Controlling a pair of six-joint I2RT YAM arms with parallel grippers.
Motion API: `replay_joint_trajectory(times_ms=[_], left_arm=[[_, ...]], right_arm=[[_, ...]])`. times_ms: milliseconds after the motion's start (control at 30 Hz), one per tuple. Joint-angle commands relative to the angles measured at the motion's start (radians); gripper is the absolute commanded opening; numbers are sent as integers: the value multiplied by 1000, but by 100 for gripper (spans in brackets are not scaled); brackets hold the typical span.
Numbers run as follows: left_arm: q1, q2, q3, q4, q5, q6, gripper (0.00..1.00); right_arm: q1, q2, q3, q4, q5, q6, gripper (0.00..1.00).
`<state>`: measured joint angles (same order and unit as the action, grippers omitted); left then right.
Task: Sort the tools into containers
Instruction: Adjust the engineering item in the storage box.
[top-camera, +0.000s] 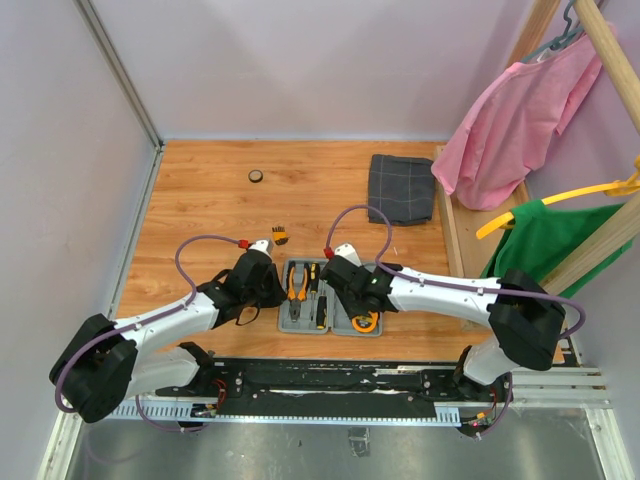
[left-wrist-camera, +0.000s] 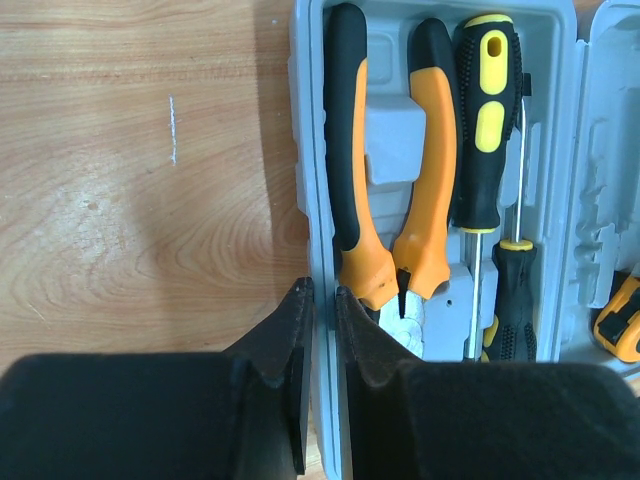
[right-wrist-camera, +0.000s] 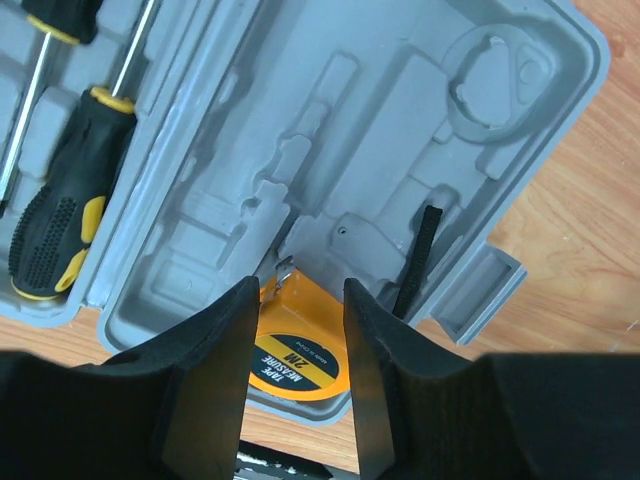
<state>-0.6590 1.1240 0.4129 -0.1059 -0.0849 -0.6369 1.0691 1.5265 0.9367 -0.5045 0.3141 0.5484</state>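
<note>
Left gripper (left-wrist-camera: 323, 292) pinches case (left-wrist-camera: 308, 150); right gripper (right-wrist-camera: 299, 286) open astride tape measure (right-wrist-camera: 298, 362); pliers (left-wrist-camera: 432, 190) lie front-to-back.

I see left arm (top-camera: 170, 322) and right arm (top-camera: 440, 292) meeting over the open grey tool case (top-camera: 291, 325), pliers (top-camera: 297, 285) inside.

Robot lab cell; lilac partition walls (top-camera: 300, 60); wooden table (top-camera: 200, 200).

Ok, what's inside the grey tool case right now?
One half of the tool case holds pliers and two screwdrivers. The other shows the orange tape measure, between the right pincer's fingers; remaining recesses look bare but for a thin black strip. The part beneath that pincer is hidden.
</note>
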Motion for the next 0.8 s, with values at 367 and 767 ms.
replay_joint_trajectory(times_ms=[367,767], left_arm=[[-11,0,-24,-28,-2,2,12],[-10,-8,-24,-31,-6,2,12]], right_arm=[[25,-2,-29,-1,-174,-323,37],[25,-156,-32,29,-65,-138,66]])
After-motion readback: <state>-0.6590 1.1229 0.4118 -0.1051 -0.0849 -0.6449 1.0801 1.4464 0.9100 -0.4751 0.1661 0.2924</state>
